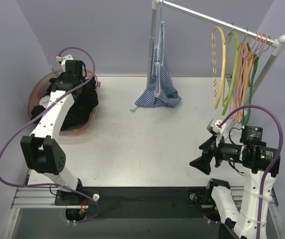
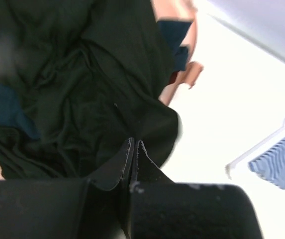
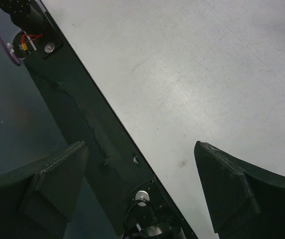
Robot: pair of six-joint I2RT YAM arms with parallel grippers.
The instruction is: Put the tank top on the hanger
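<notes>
Black soft tank top (image 2: 97,99) sits in pink round basin (image 1: 34,98) | left gripper (image 2: 132,148): clenched at its fabric, hold unclear | right gripper (image 3: 140,149): released, right of basin | risk: dragging neighbouring dark clothes (image 2: 8,114) out.

Top external: fixed high at 6 o'clock behind the arms, tilted down over the whole table (image 1: 147,139); far and wide. Left arm's base (image 1: 75,201) at 7 o'clock, striped garment (image 1: 159,84) at 12, clothes pile (image 1: 85,102) at 10.

Left wrist: close above clothes pile (image 2: 82,89), facing down, left gripper (image 2: 133,149) at 6 o'clock. Striped garment (image 2: 279,162) at 4 o'clock, shared with top view.

Right wrist: low, near table's front edge, facing down past right gripper (image 3: 141,147). Left arm's base (image 3: 30,30) at 11 o'clock, also shared.
</notes>
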